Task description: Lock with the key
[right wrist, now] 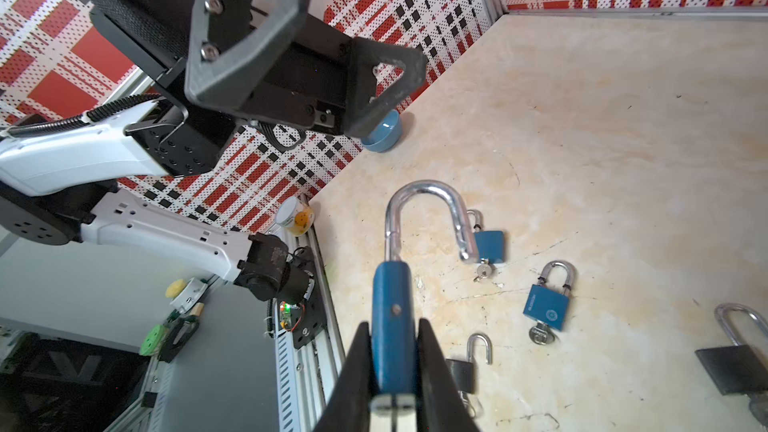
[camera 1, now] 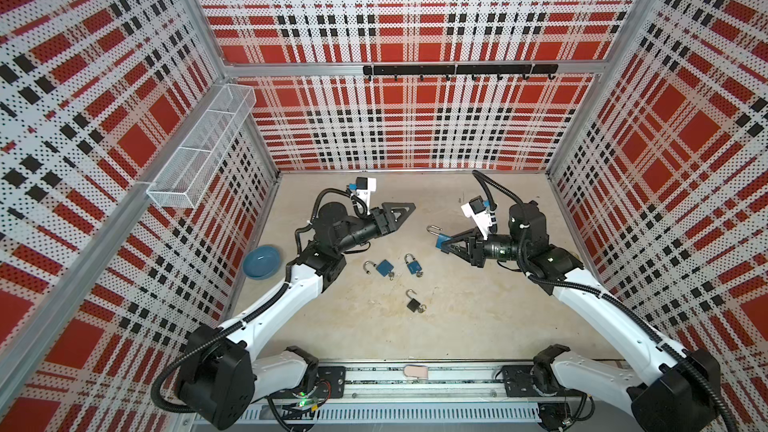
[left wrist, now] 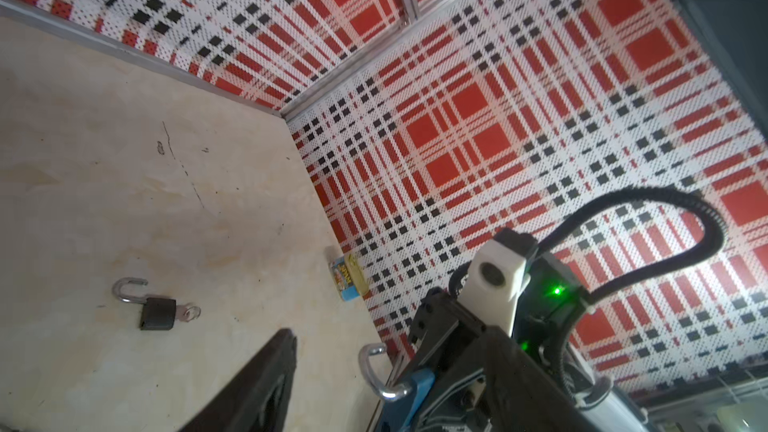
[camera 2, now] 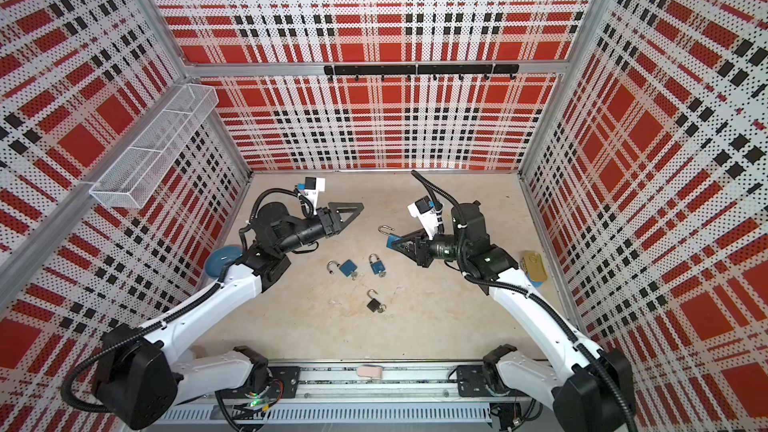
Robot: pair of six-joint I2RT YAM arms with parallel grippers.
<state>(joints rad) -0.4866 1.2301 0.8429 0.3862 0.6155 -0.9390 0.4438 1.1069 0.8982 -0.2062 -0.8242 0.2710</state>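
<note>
top views, right gripper: clamped on a blue padlock with a silver shackle, held in the air over the beige stone-look tabletop, about mid-table; shackle swung open, aimed at the other arm
top views, left gripper: black triangular fingers spread apart; faces the held lock with a clear gap between them
top views, loose locks: nearer the front, a second blue padlock with its shackle open; a third blue padlock, shackle shut; a small black padlock, shackle open; each has a key sticking out the bottom
top views, other stuff: round blue bowl by the left wall; flat yellow tin by the right wall in a top view
left wrist, fingers: both in shot; past them the held lock, shackle hooking out of the right gripper
left wrist, table: small black padlock lying flat, key in its base
right wrist, grip: both fingers pinch the blue body by its sides; one shackle leg seated, the other free
right wrist, key: silvery bit at the held lock's base; honestly can't tell if that's the key
right wrist, left gripper: wide open, up by the plaid wall
right wrist, edge: bigger black padlock, cut off by the frame
</note>
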